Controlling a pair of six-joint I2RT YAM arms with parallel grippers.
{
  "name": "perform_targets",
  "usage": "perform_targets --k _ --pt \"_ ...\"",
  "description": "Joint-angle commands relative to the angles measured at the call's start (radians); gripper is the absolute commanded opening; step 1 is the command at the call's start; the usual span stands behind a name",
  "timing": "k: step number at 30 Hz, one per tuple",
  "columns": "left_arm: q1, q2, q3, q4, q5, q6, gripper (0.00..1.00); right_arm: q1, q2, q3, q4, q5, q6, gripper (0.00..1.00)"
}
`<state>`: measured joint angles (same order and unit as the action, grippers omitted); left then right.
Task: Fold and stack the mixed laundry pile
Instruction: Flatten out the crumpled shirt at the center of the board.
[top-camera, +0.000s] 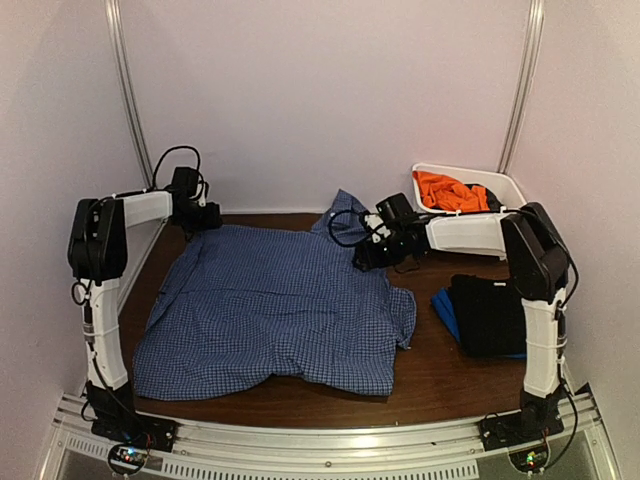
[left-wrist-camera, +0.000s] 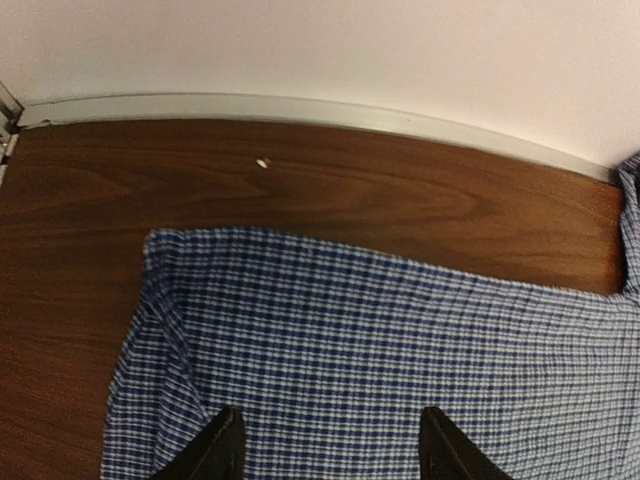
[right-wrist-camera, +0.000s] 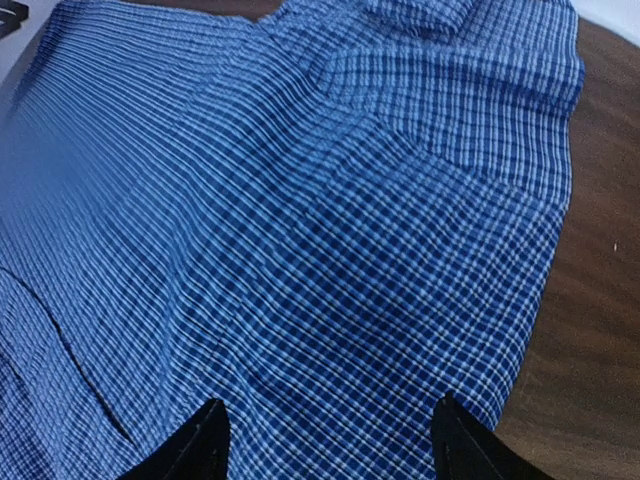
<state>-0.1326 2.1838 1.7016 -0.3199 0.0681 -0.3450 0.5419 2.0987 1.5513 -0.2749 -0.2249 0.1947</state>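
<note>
Clearance and obstructions on the table
The checked shirt lies flat across left and centre; passage is above it only. Bare wood shows in a strip between its rear edge and the back wall, along the front, and in a narrow gap before the black and blue stack at right. The white tub, holding the orange T-shirt, blocks the rear right corner. The left gripper and right gripper, fingers apart, occupy the shirt's rear corners.
</note>
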Motion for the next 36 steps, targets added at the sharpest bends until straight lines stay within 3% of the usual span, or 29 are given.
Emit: perform_targets --k 1,7,15,19,23,27,33,36 --pt "0.034 0.066 0.136 -0.078 -0.126 0.011 0.60 -0.025 -0.025 -0.057 -0.005 0.059 0.027 0.69" --pt "0.047 0.152 0.222 -0.096 -0.068 0.008 0.60 -0.028 -0.065 -0.125 -0.032 0.109 0.022 0.69" --pt "0.048 0.192 0.240 -0.127 -0.123 0.011 0.58 -0.030 -0.189 -0.328 -0.014 0.184 0.042 0.62" --pt "0.048 0.219 0.264 -0.139 -0.129 0.012 0.46 -0.028 -0.164 -0.351 -0.021 0.175 0.036 0.56" --pt "0.062 0.246 0.330 -0.174 -0.157 0.013 0.19 -0.030 -0.138 -0.353 -0.032 0.197 0.033 0.50" --pt "0.091 0.280 0.427 -0.196 -0.135 0.006 0.00 -0.033 -0.114 -0.336 -0.056 0.220 0.022 0.47" --pt "0.122 0.335 0.580 -0.225 -0.113 0.016 0.00 -0.042 -0.103 -0.323 -0.081 0.242 0.019 0.48" --pt "0.123 0.322 0.571 -0.232 -0.098 0.026 0.00 -0.044 -0.147 -0.337 -0.077 0.239 0.019 0.51"
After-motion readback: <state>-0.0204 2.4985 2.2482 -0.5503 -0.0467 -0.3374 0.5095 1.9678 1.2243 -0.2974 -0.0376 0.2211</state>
